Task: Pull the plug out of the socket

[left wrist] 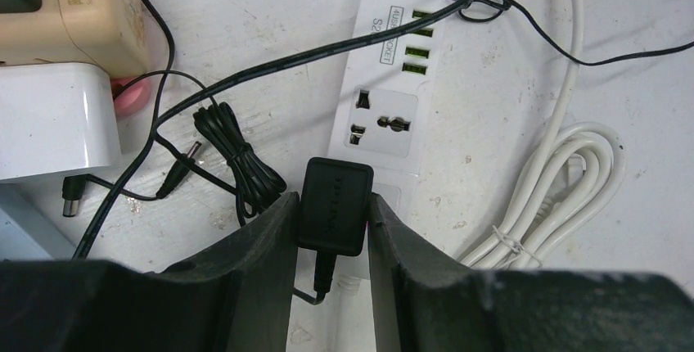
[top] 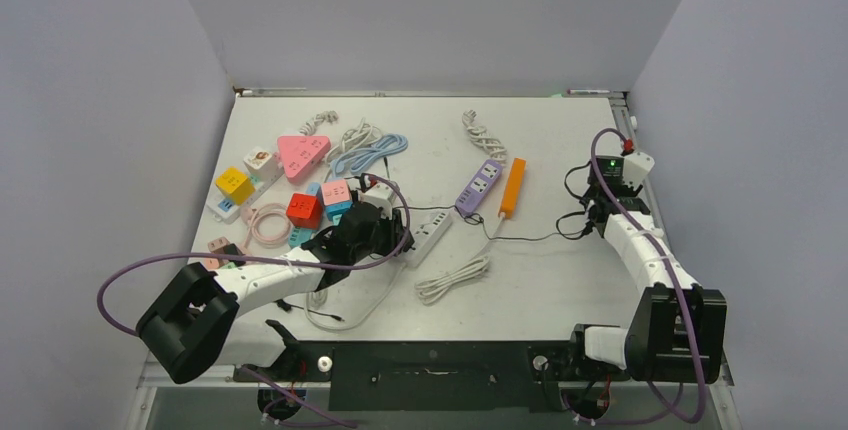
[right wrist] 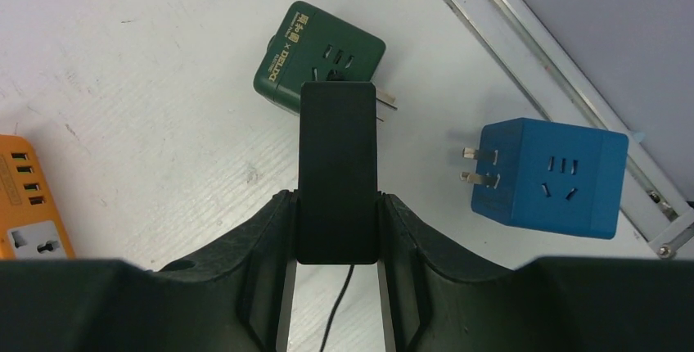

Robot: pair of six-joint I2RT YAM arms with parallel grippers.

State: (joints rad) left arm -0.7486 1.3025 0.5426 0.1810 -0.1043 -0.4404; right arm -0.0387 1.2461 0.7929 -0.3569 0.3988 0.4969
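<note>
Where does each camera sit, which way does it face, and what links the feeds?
Top external: above and behind the bases, looking down on the table; left arm and right arm show.
Left wrist: on the left arm, looking down past the left tool, shut on a black adapter at the white power strip.
Right wrist: likewise, looking down past the right tool, shut on a black plug by the green cube socket.
Shared: top and right wrist both show the orange strip.

Right gripper [right wrist: 337, 205] jaws clamp a black plug [right wrist: 337, 164], its far end clear of a green socket cube [right wrist: 307, 53]. On the desk [right wrist: 147, 82], a blue cube [right wrist: 556, 176] lies right, an orange strip [right wrist: 29, 196] right of the middle.
</note>
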